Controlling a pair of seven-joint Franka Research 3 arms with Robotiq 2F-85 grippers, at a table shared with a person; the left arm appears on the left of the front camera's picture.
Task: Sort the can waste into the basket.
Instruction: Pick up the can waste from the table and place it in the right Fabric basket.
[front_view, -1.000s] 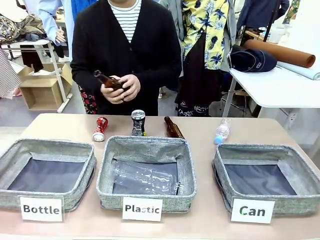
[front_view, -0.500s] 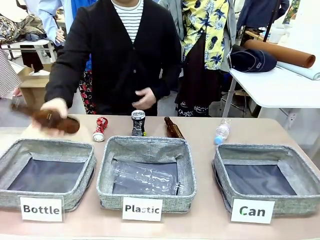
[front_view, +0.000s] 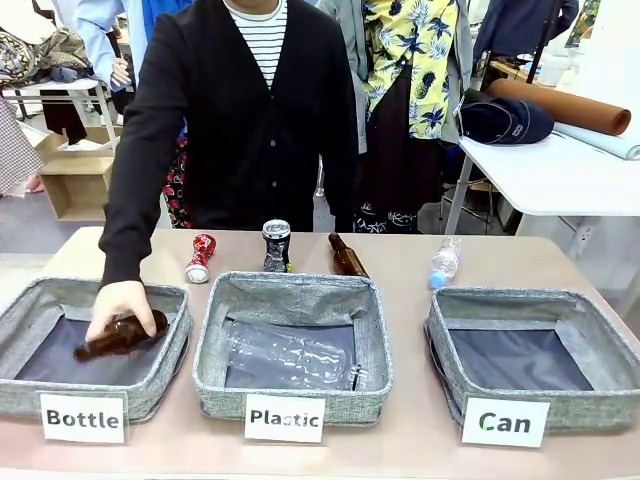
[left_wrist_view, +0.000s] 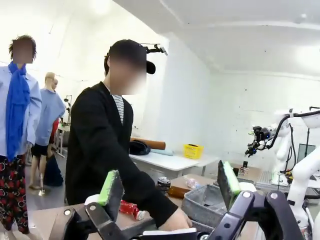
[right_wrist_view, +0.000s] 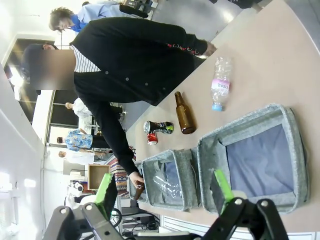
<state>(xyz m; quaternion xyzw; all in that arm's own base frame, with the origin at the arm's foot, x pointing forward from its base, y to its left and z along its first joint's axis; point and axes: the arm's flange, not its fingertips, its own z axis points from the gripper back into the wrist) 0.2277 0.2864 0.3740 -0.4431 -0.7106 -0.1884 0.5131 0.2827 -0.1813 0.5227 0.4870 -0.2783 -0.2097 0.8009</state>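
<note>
Grey fabric basket (front_view: 530, 297), labelled "Can": robot's right end of the bin row. Dark can (front_view: 276, 245) and red can (front_view: 202, 257): on the table (front_view: 400, 447), beyond the "Plastic" bin (front_view: 300, 281), well apart from the basket. Person's hand (front_view: 120, 303): holding a brown bottle (front_view: 128, 336) in the "Bottle" bin (front_view: 100, 288). Left gripper (left_wrist_view: 170, 185), right gripper (right_wrist_view: 162, 187): jaws spread wide, holding nothing.

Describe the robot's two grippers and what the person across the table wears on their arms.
The left gripper and the right gripper look alike: two black angular linkage fingers with silver pivot bolts, tipped with bright green pads. The person's arms are covered by long black sleeves of a buttoned cardigan worn over a black-and-white striped shirt.
</note>
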